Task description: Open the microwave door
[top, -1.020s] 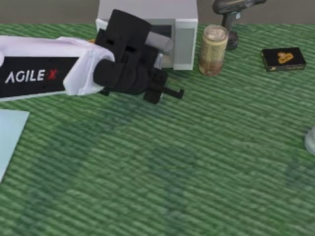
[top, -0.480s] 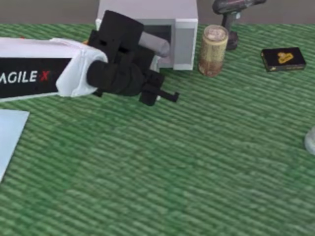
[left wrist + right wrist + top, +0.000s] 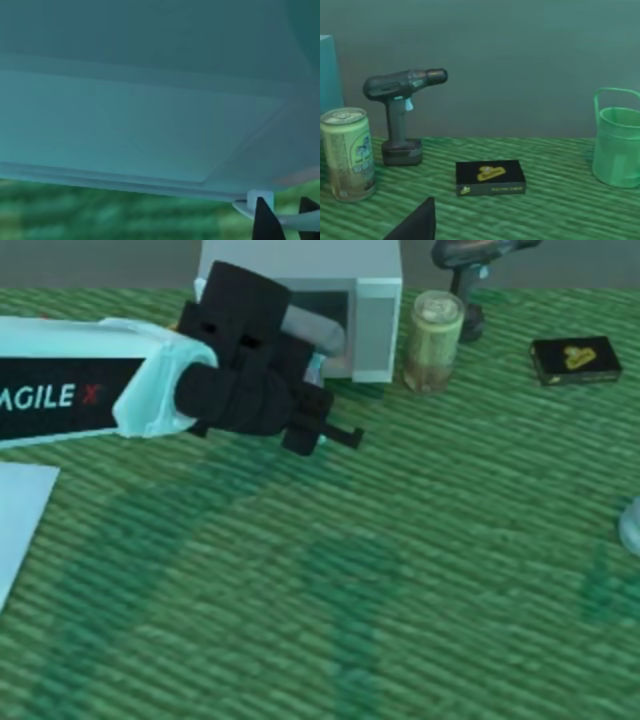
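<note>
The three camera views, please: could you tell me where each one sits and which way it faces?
Top view: above the table, looking down; left arm reaches the microwave.
Left wrist view: pressed close under the microwave door; left gripper tips show.
Right wrist view: low, facing drill, can and black box, all shared with the top view.

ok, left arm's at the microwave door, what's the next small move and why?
Probably keep swinging the door outward. In the top view the left pincer sits in front of the microwave, whose cavity already shows dark, so the microwave door looks partly open. The left wrist view shows the pincer tips at the door's edge. The right arm stays out of the top view.
</note>
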`<state>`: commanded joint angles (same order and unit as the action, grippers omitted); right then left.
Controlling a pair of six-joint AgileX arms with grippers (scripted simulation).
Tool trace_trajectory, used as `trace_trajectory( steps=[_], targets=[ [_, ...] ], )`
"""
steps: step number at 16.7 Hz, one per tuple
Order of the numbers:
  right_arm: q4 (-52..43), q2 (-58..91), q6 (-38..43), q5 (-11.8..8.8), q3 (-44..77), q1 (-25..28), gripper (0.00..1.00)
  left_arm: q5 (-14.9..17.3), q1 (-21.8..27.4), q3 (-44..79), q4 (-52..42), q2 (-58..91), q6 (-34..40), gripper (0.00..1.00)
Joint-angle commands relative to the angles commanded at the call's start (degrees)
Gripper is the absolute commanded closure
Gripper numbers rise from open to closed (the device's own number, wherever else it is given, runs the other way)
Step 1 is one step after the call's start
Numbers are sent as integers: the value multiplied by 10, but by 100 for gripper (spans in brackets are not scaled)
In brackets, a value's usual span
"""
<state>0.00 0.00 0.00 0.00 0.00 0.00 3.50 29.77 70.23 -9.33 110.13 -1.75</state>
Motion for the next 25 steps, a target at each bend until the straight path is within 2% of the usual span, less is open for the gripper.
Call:
trace_trajectory(
  steps=[13, 22, 25],
  targets=[
    [0, 0, 0, 0, 0, 0, 0, 0, 0, 0, 0, 0, 0, 100],
    [0, 0, 0, 0, 0, 0, 0, 31, -14, -19, 2, -14, -36, 100],
    [0, 0, 0, 0, 0, 0, 0, 33, -15, -20, 1, -15, -38, 100]
  ],
)
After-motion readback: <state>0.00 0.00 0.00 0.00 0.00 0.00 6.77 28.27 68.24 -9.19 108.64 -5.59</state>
